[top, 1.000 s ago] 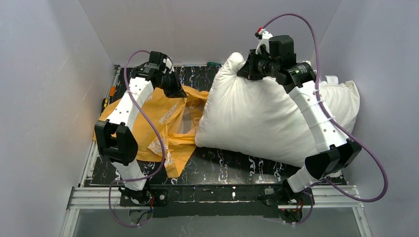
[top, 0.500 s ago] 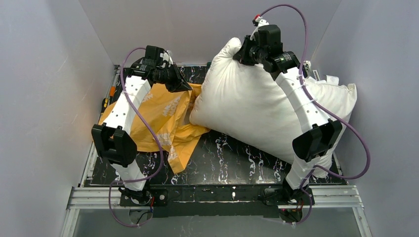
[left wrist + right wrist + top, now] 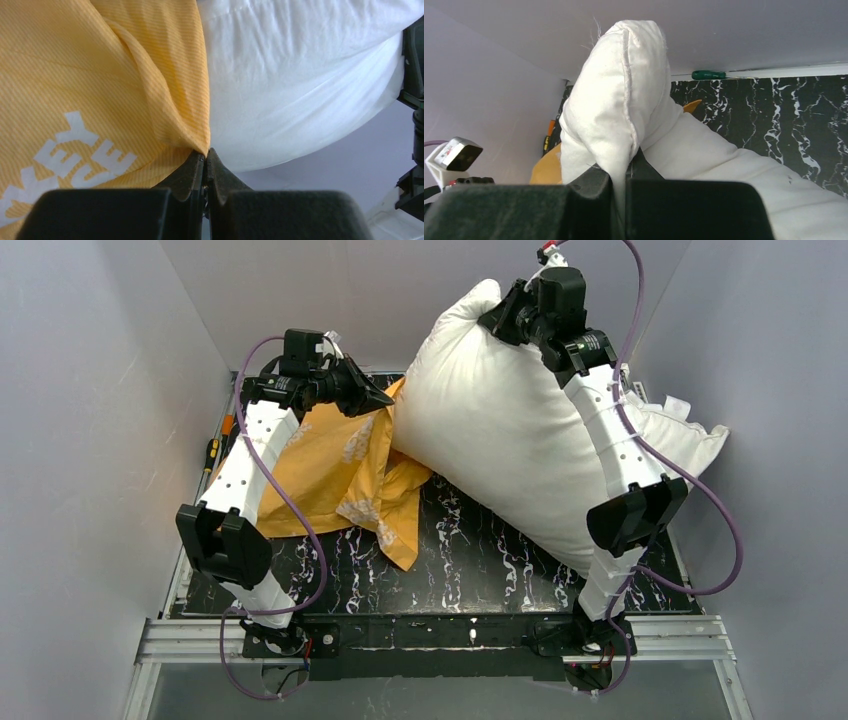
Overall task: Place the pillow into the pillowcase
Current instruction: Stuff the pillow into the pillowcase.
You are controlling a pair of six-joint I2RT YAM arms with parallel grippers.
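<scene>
Marbled table (image 3: 470, 570), middle: L gripper (image 3: 205, 152) pinched pillowcase (image 3: 100, 75) edge, prob. to prop mouth open; R gripper (image 3: 626, 167) pinched pillow (image 3: 500, 430) corner high, to feed in.

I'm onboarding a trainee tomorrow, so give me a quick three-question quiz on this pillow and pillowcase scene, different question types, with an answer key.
1. True or false: the pillow is already inside the pillowcase.
2. What does the left gripper pinch? A) the pillow B) the pillowcase's edge C) nothing
3. Fill in: the right gripper holds the pillow up by one ____.

Key: 1 false, the pillow is outside, beside the pillowcase; 2 B; 3 corner.
</scene>
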